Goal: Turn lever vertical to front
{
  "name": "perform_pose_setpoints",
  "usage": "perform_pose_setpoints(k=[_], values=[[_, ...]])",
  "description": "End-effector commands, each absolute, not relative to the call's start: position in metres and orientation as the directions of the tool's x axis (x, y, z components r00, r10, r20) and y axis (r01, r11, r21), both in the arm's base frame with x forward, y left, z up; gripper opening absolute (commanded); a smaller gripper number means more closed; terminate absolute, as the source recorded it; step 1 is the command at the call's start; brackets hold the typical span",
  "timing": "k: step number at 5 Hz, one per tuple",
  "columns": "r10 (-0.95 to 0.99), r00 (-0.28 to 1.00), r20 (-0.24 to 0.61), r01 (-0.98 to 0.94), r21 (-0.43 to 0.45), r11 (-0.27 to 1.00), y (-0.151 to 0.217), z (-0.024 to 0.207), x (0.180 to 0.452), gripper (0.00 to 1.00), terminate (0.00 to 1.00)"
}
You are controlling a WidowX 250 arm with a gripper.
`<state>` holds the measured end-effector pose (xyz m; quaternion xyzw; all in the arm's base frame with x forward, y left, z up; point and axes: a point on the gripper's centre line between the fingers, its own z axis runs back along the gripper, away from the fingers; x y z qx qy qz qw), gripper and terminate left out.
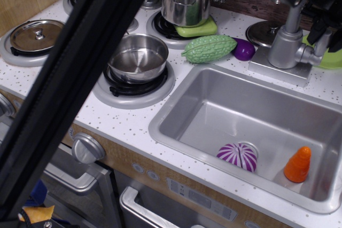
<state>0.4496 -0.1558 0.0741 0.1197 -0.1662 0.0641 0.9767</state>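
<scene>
The pincer (327,29) sits right at the lever (319,46), hemmed in by the faucet column (284,46) on its left and the green plate (326,52) beneath it. Farther left, the purple eggplant (244,49) and green bitter gourd (209,48) crowd the counter (133,121). Below the pincer, the sink (214,105) lies mostly open, apart from the striped ball (238,156) and orange cone (297,164).

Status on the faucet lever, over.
Gripper at the lever, fingers around it; closure unclear. Lever upright beside the faucet column. Nothing blocking in front, only the sink.
</scene>
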Motion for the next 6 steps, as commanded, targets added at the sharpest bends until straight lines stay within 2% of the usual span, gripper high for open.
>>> perform_pose_setpoints(k=[1, 4, 6], values=[[0.159, 0.93, 0.332, -0.218, 0.15, 0.964, -0.159, 0.104, 0.434, 0.0, 0.0], [0.238, 0.941, 0.241, -0.262, 0.075, 0.962, -0.167, 0.083, 0.407, 0.0, 0.0], [0.238, 0.937, 0.256, -0.259, 0.048, 0.965, -0.161, 0.056, 0.397, 0.0, 0.0]])
